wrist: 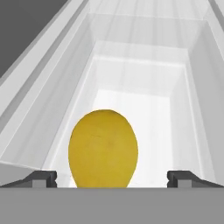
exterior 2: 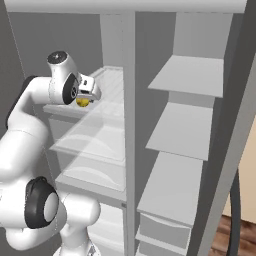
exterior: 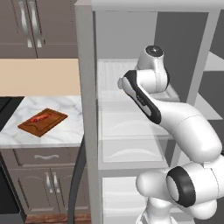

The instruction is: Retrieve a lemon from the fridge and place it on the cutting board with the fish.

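**Reaching for the lemon, jaws wide and not yet closed**

The arm is reaching into the open fridge (exterior 2: 130,100), and the step in hand is the pick: the gripper (wrist: 112,177) is standing fully open with nothing held. In the hand view the lemon (wrist: 103,148) is sitting between the two fingertips (wrist: 41,178), nearer the left one and clear of both, resting on a pale fridge shelf (wrist: 144,105) just ahead of the jaws. In the right base view the lemon (exterior 2: 82,102) is peeking out yellow just under the gripper (exterior 2: 89,90).

The next move, as I judge it, is calling for a small advance so the fingers flank the fruit's widest part, a slight shift to centre it, then a close. Being round, it may roll if nudged by one finger first.

Well away from the jaws, the board (exterior: 43,121) is waiting on the table (exterior: 65,131) with the fish (exterior: 40,117) on it.
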Robot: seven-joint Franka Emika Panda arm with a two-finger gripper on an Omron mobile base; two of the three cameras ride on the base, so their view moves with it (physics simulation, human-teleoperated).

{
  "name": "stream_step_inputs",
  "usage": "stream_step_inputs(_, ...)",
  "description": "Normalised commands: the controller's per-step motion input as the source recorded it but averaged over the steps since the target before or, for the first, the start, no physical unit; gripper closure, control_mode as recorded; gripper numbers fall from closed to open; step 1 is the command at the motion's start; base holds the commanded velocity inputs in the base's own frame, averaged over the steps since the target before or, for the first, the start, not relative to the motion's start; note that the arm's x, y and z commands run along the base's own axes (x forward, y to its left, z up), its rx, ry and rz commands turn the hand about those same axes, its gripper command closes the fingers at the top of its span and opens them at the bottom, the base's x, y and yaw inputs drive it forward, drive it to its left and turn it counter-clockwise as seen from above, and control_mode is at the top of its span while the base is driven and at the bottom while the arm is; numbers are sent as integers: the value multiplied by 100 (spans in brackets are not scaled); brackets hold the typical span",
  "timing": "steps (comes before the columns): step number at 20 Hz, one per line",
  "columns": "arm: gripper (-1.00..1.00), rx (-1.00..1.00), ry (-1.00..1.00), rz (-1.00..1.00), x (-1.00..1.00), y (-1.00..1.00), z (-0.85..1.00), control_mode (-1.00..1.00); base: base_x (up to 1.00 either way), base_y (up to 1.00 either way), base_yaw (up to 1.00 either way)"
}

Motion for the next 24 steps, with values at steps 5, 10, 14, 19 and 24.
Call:
stream_step_inputs(5, -100, 0, 2, 0, 14, 1, -7, -100, 0, 0, 0)
stream_step_inputs(10, -100, 0, 2, 0, 15, 1, -8, -100, 0, 0, 0)
stream_step_inputs(14, -100, 0, 2, 0, 10, 4, -6, -100, 0, 0, 0)
stream_step_inputs(19, -100, 0, 2, 0, 1, 6, -5, -100, 0, 0, 0)
stream_step_inputs(24, -100, 0, 1, 0, 0, 0, -2, -100, 0, 0, 0)
